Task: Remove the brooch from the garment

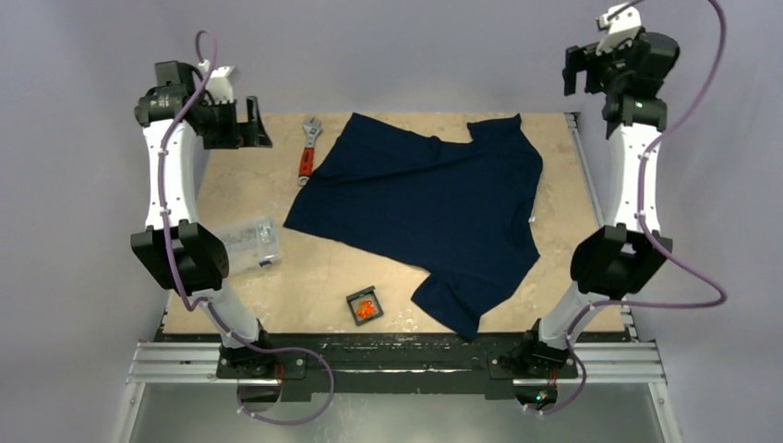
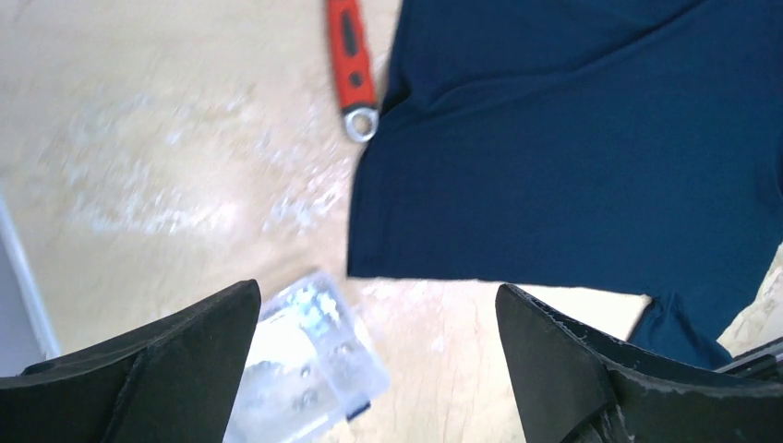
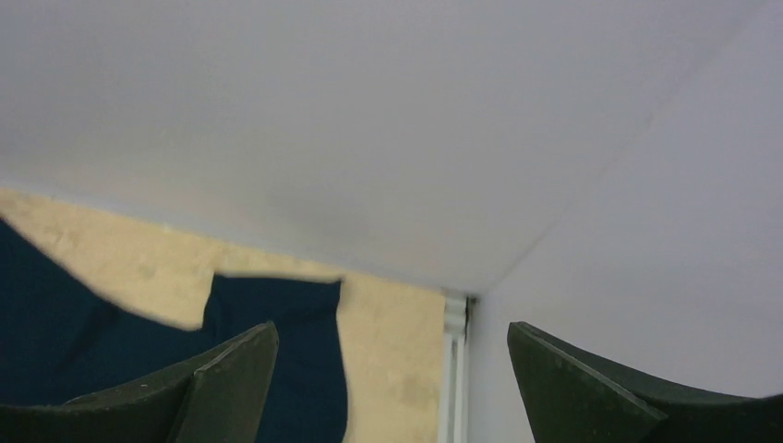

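The left claw (image 1: 242,125) and right claw (image 1: 577,78) hang wide open and empty over the surface's (image 1: 240,185) far corners, while the orange brooch (image 1: 367,307) sits well apart from both in a small black tray (image 1: 351,301), off the navy garment (image 1: 434,203), so removal looks done.

The left arm (image 1: 171,180) and the right arm (image 1: 635,175) are both built of smooth white links joined by bulky matt black joint housings. A lilac-purple cable (image 1: 199,57) loops loosely along each, from the black base (image 1: 251,363) at the bottom of the frame up to the wrist, where a small white camera block (image 1: 222,81) sits. The left tool (image 1: 256,125) at upper left and the right tool (image 1: 574,72) at upper right are black, and in the wrist views their fingers (image 2: 175,369) show as broad, dark wedge-shaped blades with slightly scuffed, rough edges.
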`<state>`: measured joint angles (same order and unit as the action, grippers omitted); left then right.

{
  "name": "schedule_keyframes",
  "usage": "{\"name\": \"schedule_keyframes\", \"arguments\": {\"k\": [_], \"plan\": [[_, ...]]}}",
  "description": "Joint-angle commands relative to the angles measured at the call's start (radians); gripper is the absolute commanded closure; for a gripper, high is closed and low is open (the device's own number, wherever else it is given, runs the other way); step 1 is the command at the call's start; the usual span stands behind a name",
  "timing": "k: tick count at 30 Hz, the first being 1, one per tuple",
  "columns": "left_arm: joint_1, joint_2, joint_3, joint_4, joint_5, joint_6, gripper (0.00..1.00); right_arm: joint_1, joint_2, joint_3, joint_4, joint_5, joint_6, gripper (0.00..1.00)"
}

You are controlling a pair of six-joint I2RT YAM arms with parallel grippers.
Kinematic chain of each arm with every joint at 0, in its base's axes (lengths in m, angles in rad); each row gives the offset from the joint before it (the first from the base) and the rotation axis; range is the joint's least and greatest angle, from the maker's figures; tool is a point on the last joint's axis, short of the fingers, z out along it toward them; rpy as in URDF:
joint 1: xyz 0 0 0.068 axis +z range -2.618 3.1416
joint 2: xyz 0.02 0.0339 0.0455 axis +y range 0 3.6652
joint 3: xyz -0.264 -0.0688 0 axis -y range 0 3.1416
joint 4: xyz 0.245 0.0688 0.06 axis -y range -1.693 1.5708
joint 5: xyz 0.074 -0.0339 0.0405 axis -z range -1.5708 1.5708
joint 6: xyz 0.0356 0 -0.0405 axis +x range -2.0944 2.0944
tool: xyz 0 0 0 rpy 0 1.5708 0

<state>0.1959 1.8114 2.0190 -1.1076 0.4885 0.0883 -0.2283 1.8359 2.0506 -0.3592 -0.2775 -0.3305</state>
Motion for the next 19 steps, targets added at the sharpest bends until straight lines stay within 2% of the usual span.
{"name": "schedule_keyframes", "arguments": {"k": [1, 5, 10, 14, 19], "plan": [[0.090, -0.055, 0.000, -0.184, -0.028, 0.018, 0.00, -0.079, -0.090, -0.245, -0.224, -0.135, 0.020, 0.01], [0.144, -0.140, -0.165, -0.163, -0.056, 0.058, 0.00, -0.114, -0.226, -0.511, -0.245, -0.161, -0.037, 0.01], [0.145, -0.264, -0.382, -0.068, -0.099, 0.062, 0.00, -0.118, -0.385, -0.782, -0.226, -0.165, -0.086, 0.01], [0.147, -0.338, -0.516, -0.017, -0.104, 0.034, 0.00, -0.119, -0.456, -0.898, -0.222, -0.178, -0.094, 0.01], [0.146, -0.404, -0.615, 0.034, -0.112, -0.003, 0.00, -0.119, -0.478, -0.928, -0.242, -0.193, -0.097, 0.01]]}}
